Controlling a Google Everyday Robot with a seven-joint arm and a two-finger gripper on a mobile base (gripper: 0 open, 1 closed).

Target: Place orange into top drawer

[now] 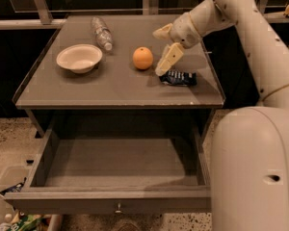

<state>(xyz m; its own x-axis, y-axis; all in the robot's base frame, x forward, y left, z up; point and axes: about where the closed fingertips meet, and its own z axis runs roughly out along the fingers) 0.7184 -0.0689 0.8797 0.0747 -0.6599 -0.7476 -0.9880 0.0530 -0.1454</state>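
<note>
The orange [142,58] sits on the grey table top [111,88], near the middle. My gripper [163,46] hovers just right of the orange, above the table, open and empty, with one finger [168,59] pointing down and the other higher. The top drawer [111,200] is pulled out below the table top, and its inside holds nothing. A small metal knob [118,208] sits on its front panel.
A white bowl [79,57] stands at the table's left. A clear plastic bottle [102,32] lies at the back. A dark snack packet [178,77] lies right of the orange, under the gripper. My arm and base [253,167] fill the right side.
</note>
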